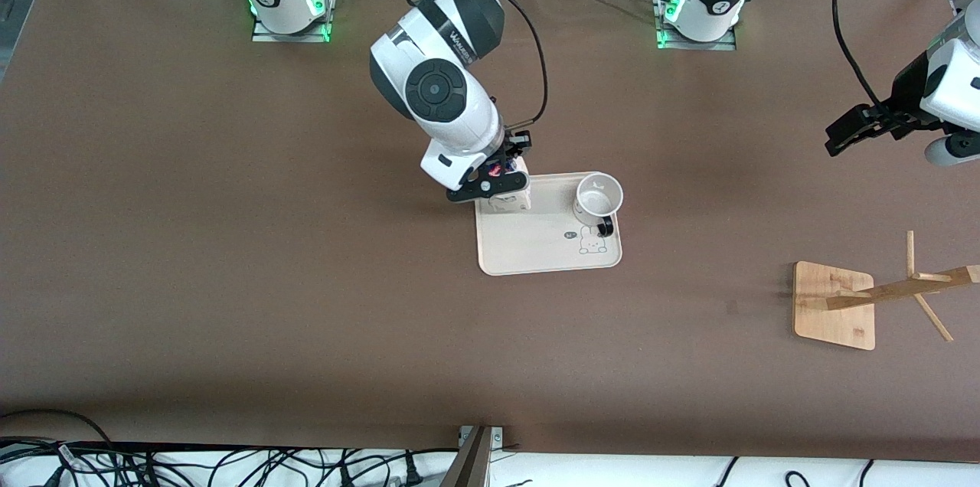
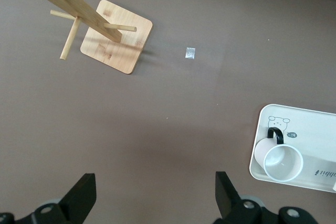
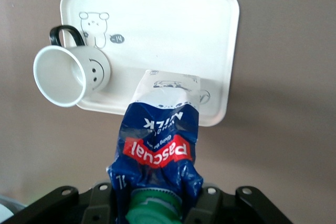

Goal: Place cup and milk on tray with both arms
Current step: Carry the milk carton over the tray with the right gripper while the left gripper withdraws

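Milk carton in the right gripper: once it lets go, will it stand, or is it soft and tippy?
The milk looks soft: its sides crumple where the shut right gripper pinches it near the cap. Tall and narrow, it would probably tip if nudged. It is over the tray corner nearest the right arm's base, so a release could leave it at the rim.

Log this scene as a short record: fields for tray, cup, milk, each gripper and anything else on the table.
tray: mid-table, flat
cup: upright on tray, corner toward left arm's end
milk: held, bottom above tray
right gripper: shut on milk, over tray's edge
left gripper: open, empty, waiting above table
wooden stand: toward left arm's end
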`<action>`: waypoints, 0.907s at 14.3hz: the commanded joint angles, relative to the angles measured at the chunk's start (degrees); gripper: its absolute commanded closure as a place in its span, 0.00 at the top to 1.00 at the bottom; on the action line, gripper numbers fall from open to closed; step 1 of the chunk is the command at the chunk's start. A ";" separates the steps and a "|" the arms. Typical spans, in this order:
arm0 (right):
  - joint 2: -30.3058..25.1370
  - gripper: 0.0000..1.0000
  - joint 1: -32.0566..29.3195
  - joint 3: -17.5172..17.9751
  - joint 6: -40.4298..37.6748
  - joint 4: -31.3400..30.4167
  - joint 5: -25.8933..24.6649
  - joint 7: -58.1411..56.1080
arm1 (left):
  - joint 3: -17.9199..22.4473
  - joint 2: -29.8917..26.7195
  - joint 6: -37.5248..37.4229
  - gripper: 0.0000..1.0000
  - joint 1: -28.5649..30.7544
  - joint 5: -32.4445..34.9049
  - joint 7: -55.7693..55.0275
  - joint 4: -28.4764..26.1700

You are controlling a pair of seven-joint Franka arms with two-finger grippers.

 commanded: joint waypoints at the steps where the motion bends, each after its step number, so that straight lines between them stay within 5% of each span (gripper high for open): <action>1: 2.36 0.37 -1.00 -0.35 3.88 1.94 3.85 0.89 | -1.04 0.90 -1.76 1.00 -0.11 0.51 0.77 2.03; 13: 3.86 0.37 -2.76 -0.96 3.20 1.33 2.73 -5.69 | -1.04 1.08 -1.50 1.00 0.15 -1.24 0.86 2.12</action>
